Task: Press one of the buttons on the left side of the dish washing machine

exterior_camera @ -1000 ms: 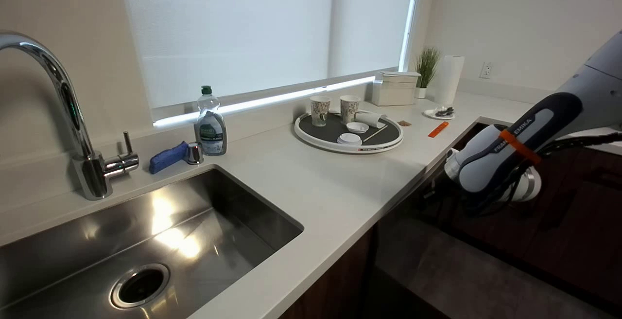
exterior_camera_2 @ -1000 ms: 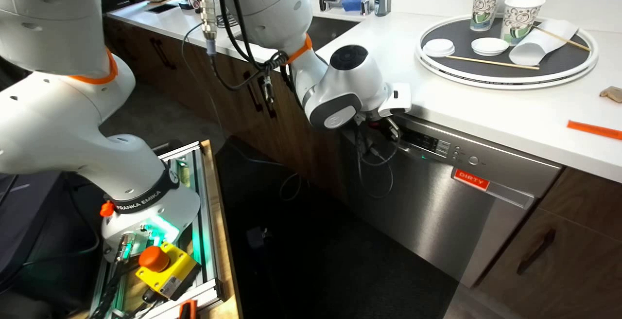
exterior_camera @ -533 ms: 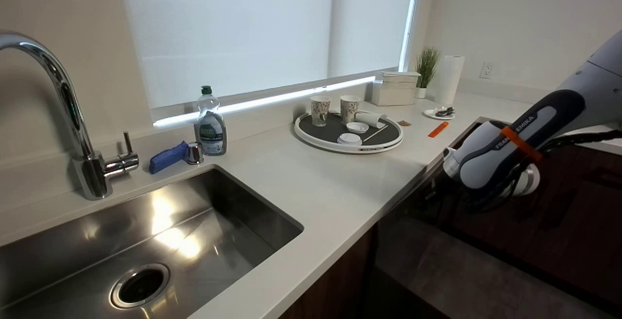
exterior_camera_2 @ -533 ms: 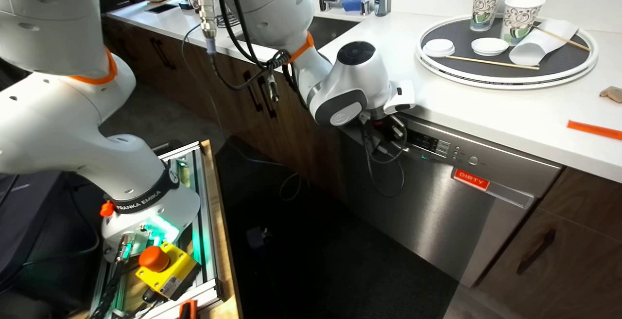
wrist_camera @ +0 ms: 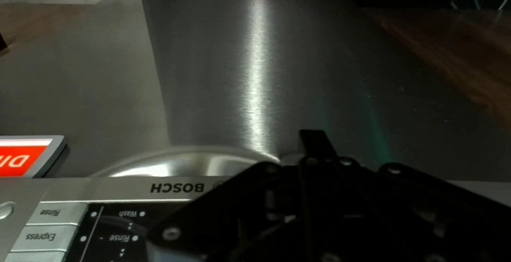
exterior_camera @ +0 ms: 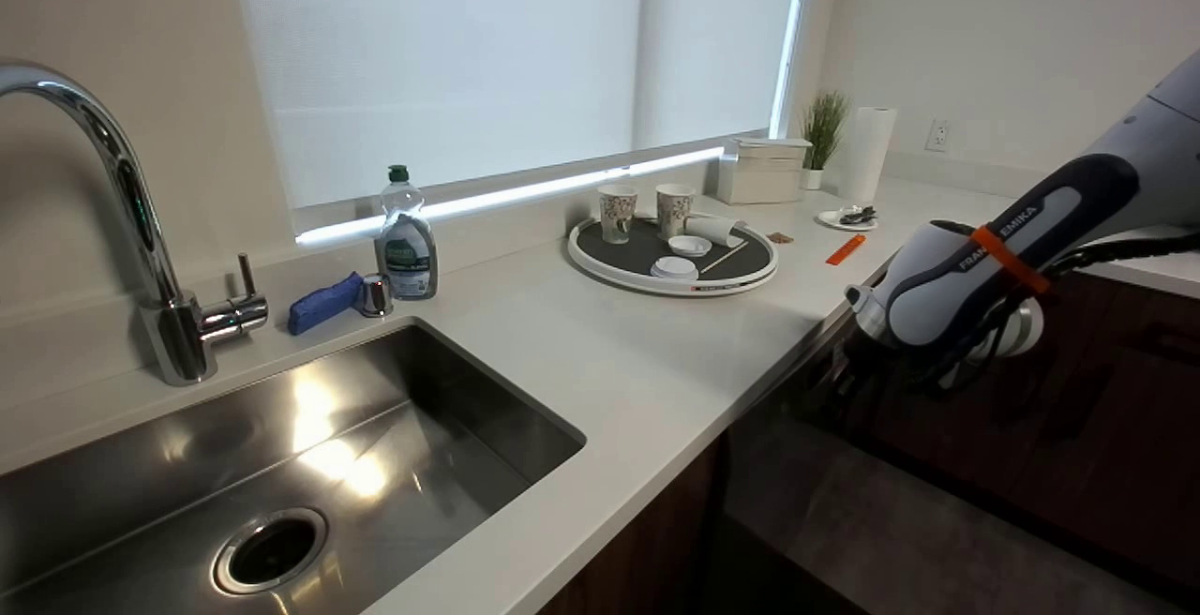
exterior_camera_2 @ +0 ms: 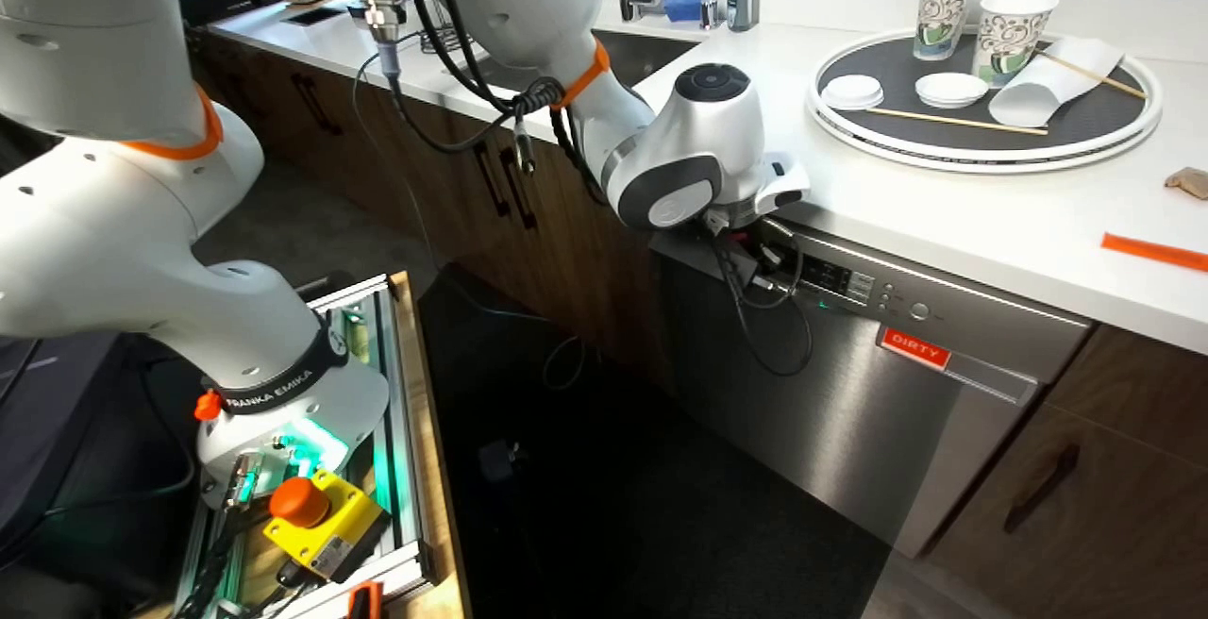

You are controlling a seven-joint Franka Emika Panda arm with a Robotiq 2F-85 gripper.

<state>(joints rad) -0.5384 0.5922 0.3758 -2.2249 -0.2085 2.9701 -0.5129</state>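
Robot arm [exterior_camera: 1050, 217] beside the white counter [exterior_camera: 591, 352]

Dish washing machine [exterior_camera_2: 830, 402] under countertop [exterior_camera_2: 944, 209], gripper [wrist_camera: 313, 135] before it, tray [exterior_camera_2: 887, 62] on countertop, cups [exterior_camera_2: 1012, 43] on tray

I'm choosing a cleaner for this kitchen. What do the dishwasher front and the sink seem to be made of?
Dishwasher front: brushed metal, probably stainless steel, with fine grain and a streaky highlight in the wrist view.
Sink: likely satin stainless steel, from its grey sheen and blurred reflections.
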